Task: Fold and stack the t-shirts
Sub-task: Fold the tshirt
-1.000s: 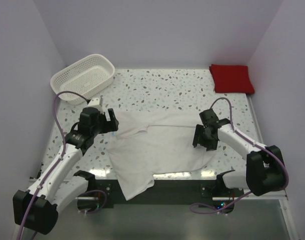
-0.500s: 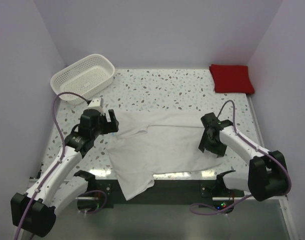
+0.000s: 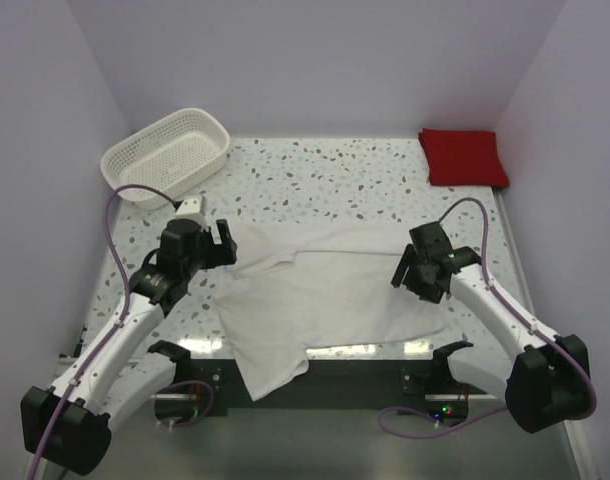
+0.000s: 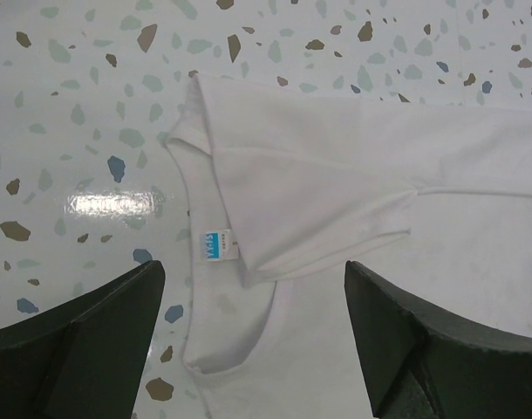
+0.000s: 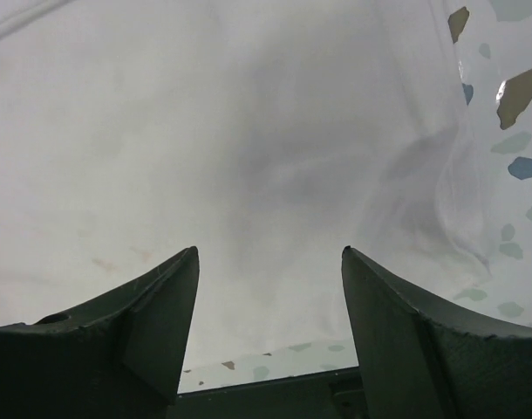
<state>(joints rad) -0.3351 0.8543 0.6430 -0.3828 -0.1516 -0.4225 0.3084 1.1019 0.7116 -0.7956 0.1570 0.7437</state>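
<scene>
Left gripper (image 4: 253,266): its two dark fingers are spread wide apart, and nothing is held between them.
Under the left fingers: the neck end of the white t-shirt (image 3: 325,295), with the round neck hole just in front of the gap between the fingers.
Label (image 4: 214,244): a small blue and white tag sewn inside the neck, just ahead of the left-hand finger.
Folded flap (image 4: 318,192): one part of the white t-shirt is turned over on itself, and its edge ends just ahead of the gap between the left fingers.
Right gripper (image 5: 270,251): its fingers are wide apart too, and plain white cloth and a strip of the near table edge show between them. I cannot tell if the tips touch the cloth.
Beside the right fingers: the cloth has soft wrinkles near its edge, and the speckled table (image 3: 315,180) shows just past that edge.
Where the white t-shirt is: it lies spread on the table between the two grippers, and one corner hangs over the near table edge, nearer than both pairs of fingers.
Red t-shirt (image 3: 463,157): folded into a neat square in the far right corner, well apart from the right fingers and farther back.
Basket (image 3: 167,155): white plastic lattice, in the far left corner, behind the left fingers and apart from the white t-shirt.
</scene>
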